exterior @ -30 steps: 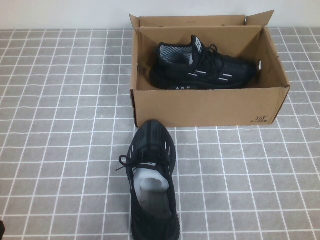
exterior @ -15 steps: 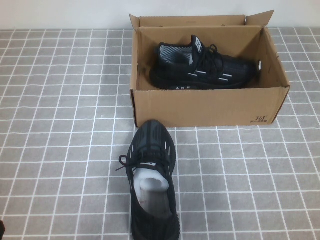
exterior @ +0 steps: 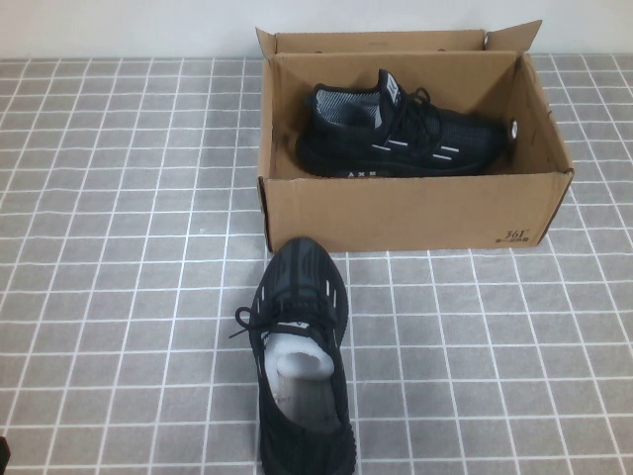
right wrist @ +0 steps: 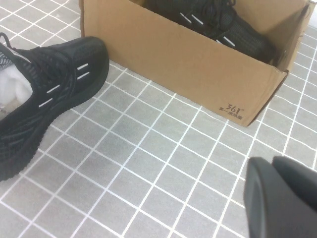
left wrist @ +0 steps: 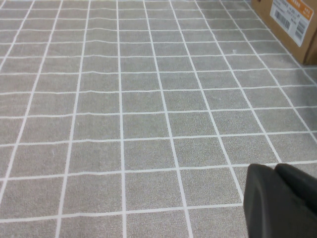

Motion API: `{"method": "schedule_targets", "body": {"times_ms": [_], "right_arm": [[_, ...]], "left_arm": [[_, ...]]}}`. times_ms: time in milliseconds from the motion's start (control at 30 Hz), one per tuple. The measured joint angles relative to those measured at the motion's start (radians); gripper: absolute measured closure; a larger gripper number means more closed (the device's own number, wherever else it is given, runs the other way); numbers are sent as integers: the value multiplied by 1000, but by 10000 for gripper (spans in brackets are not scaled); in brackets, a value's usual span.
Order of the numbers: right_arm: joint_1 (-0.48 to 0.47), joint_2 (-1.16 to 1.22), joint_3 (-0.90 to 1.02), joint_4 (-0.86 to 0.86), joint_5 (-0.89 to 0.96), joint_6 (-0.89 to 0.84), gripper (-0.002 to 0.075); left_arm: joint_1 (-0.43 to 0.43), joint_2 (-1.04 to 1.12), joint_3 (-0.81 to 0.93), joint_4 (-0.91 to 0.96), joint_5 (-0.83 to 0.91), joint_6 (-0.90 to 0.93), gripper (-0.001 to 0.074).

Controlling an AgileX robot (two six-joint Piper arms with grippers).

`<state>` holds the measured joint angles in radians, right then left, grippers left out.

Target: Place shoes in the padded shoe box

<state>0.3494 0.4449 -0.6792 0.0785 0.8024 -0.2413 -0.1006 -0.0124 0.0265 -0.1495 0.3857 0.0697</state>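
The brown cardboard shoe box (exterior: 415, 213) stands open at the far middle of the table. One black sneaker (exterior: 401, 139) lies inside it, toe to the right. The other black sneaker (exterior: 302, 346) lies on the table just in front of the box, toe towards it, with white stuffing inside. In the right wrist view this sneaker (right wrist: 49, 94) and the box (right wrist: 188, 64) both show. My right gripper (right wrist: 272, 163) is shut and empty, hanging over bare tiles to the right of that sneaker. My left gripper (left wrist: 275, 168) is shut and empty over bare tiles, with the box's corner (left wrist: 292, 20) far off.
The table (exterior: 119, 247) is covered with a grey cloth with a white grid. A white wall runs behind the box. A small dark part (exterior: 3, 450) shows at the near left edge of the high view.
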Motion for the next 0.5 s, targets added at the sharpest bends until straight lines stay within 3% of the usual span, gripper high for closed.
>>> {"method": "schedule_targets", "body": {"times_ms": [500], "right_arm": [[0,-11,0,0,1,0,733]], "left_arm": [[0,0,0,0,0,0,738]]}}
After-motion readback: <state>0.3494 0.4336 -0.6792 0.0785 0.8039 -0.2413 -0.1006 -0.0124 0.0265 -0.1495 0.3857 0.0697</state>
